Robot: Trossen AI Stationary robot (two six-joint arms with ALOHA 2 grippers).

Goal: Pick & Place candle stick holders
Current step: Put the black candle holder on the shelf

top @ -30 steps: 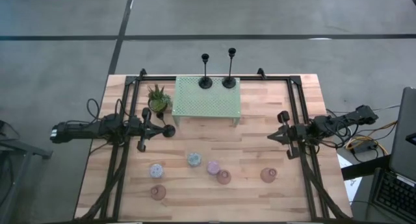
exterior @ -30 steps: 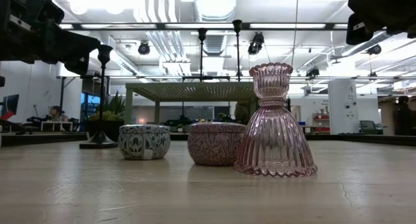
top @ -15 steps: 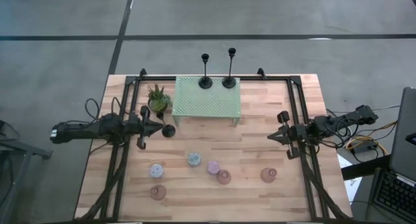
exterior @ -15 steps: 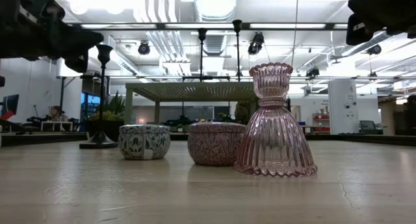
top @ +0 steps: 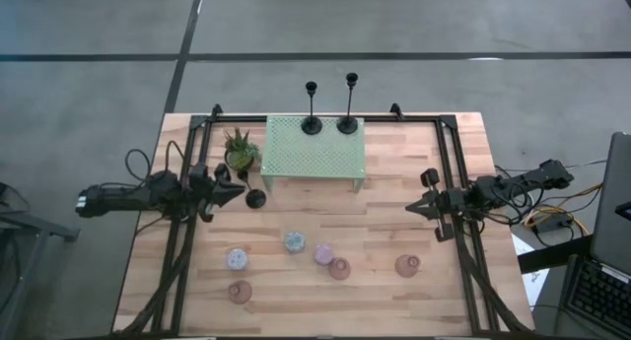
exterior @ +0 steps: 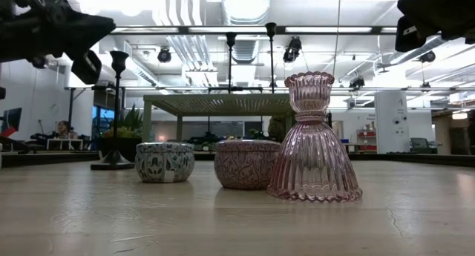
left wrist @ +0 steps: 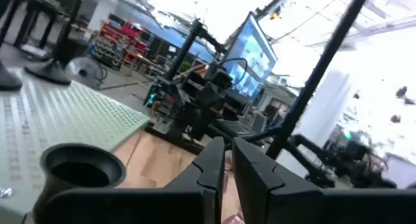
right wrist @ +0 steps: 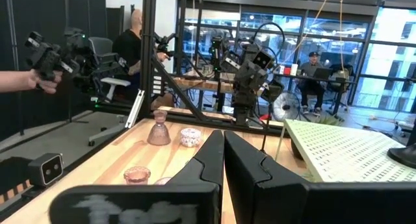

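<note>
Standing on the far part of the table (top: 394, 232) is a green shelf with holes (top: 315, 148), and two tall black candlesticks (top: 313, 108) (top: 349, 103) stand on its far edge. A third tall black candlestick (top: 255, 197) stands on the wood just by the shelf's left near corner, next to a small potted plant (top: 239, 149).

The left gripper (top: 237, 189) hangs just left of that third candlestick. Its fingers are pressed together and hold nothing. From the left wrist view, the candlestick's round cup top (left wrist: 81, 167) sits right beside the closed fingers (left wrist: 250, 175).

The right gripper (top: 412, 209) waits over the right side of the table, also closed and empty.

Six short round holders sit nearer on the table: a pale blue one (top: 294, 242), a lavender one (top: 237, 258), a pink-purple one (top: 323, 253), and three dusty pink ones (top: 240, 292) (top: 339, 269) (top: 407, 266). In the low view, a ribbed pink glass holder (exterior: 315, 141) stands closest.
</note>
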